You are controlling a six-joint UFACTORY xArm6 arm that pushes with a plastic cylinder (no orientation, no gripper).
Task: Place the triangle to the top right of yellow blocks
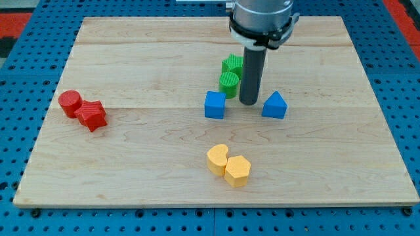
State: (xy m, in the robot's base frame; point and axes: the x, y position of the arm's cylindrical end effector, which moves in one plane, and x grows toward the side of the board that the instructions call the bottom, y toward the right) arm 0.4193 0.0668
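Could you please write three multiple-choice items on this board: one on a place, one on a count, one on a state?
1. Where is my tip?
A. Between the blue cube and the blue triangle
B. Beside the red blocks
C. Below the yellow blocks

2. How many yellow blocks are there?
A. One
B. Two
C. Four

3. How do the two green blocks lie?
A. Far apart
B. Stacked on a red block
C. Side by side, touching

Answers:
1 A: the rod comes down in the gap between the two blue blocks.
2 B: two yellow pieces sit together near the view's bottom.
3 C: the green blocks adjoin, just to the view's left of the rod.
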